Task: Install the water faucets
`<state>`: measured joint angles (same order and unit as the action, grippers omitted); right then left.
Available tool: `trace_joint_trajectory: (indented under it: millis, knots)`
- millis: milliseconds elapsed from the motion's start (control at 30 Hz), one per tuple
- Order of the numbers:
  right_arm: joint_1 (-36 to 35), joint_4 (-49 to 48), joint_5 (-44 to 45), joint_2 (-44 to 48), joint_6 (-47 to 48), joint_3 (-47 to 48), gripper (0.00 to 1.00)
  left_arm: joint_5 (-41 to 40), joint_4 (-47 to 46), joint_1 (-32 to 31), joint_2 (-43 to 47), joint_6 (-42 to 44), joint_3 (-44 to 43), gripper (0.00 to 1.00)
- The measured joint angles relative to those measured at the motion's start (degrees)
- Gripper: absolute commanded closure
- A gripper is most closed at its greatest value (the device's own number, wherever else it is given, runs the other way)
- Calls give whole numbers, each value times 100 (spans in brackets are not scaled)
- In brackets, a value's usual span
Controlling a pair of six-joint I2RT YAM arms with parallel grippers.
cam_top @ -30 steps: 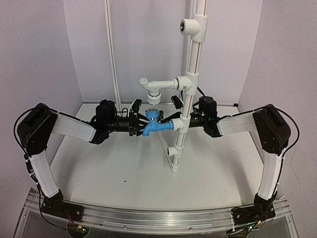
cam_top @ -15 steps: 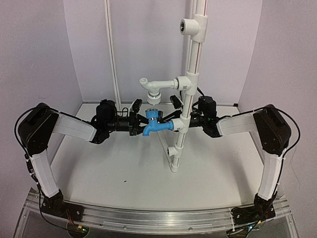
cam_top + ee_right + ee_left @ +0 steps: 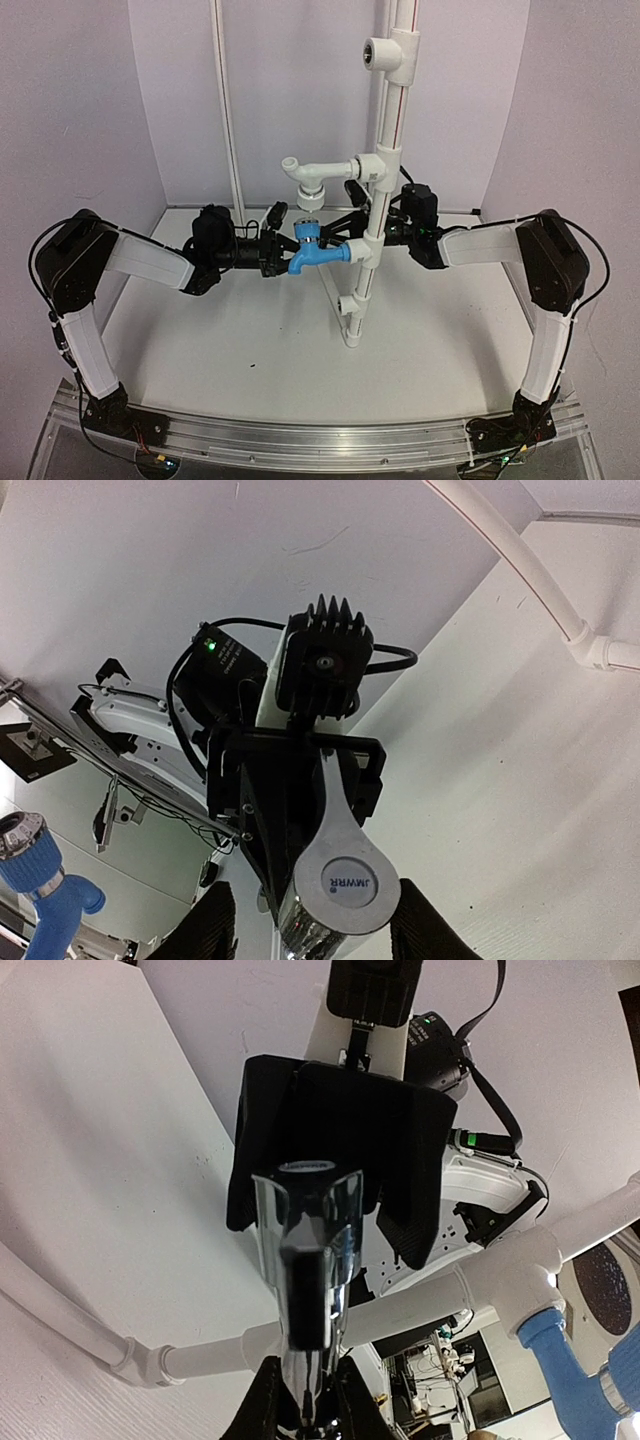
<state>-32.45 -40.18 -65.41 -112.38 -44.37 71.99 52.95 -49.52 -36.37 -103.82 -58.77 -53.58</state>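
Shiny silver faucet (image 3: 305,1260), short lever

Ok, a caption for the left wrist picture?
Left gripper clamps a small shiny silver metal tap before the white plastic pipe.

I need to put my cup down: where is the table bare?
Bare: the near table strip between the pipe stand's foot and the metal rail. Crowded: farther back, where left gripper with silver faucet, right gripper and blue tap cluster at that stand.
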Motion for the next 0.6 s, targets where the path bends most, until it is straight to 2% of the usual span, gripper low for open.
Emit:
trace_joint_trajectory:
  millis: [67, 200, 367, 400, 467, 533, 600]
  knots:
    - [0, 15, 7, 0, 8, 23, 52, 2, 28, -16, 15, 17, 0, 100]
    - [0, 110, 33, -2, 53, 70, 63, 12, 56, -39, 26, 46, 0, 100]
    - [2, 301, 84, -4, 103, 138, 87, 42, 153, -47, 67, 184, 0, 99]
    - [2, 344, 76, -4, 92, 162, 91, 43, 179, -45, 71, 246, 0, 96]
    - [4, 452, 88, -4, 91, 198, 98, 31, 262, -45, 79, 382, 0, 78]
    - [2, 527, 78, -6, 132, 205, 100, 17, 416, -51, 103, 492, -4, 61]
    - [-2, 563, 87, -17, 197, 207, 100, 33, 583, -84, 131, 617, -12, 51]
